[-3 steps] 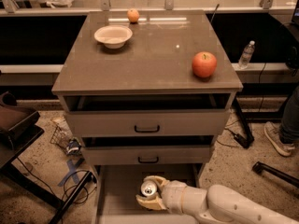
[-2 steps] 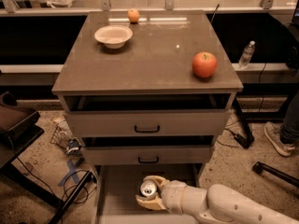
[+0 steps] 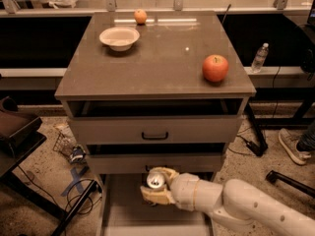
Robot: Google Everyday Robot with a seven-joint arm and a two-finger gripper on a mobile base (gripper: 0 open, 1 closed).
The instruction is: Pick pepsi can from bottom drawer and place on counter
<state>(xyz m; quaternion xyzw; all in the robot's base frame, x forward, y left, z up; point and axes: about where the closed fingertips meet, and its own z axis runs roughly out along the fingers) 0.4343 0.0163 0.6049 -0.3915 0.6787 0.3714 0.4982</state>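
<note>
The pepsi can [image 3: 156, 179] shows its silver top, held between the tan fingers [image 3: 152, 196] of my gripper [image 3: 157, 185]. The gripper is shut on the can over the open bottom drawer [image 3: 118, 210], just in front of the middle drawer's face. My white arm [image 3: 236, 208] reaches in from the lower right. The counter [image 3: 162, 53] is the glossy grey-brown top of the cabinet, well above the gripper.
On the counter stand a white bowl [image 3: 119, 37] at the back left, a small orange [image 3: 141, 16] at the back and a red apple [image 3: 215, 68] at the right. The two upper drawers [image 3: 155, 130] stand slightly open. Cables and clutter lie on the floor at the left [image 3: 74, 154].
</note>
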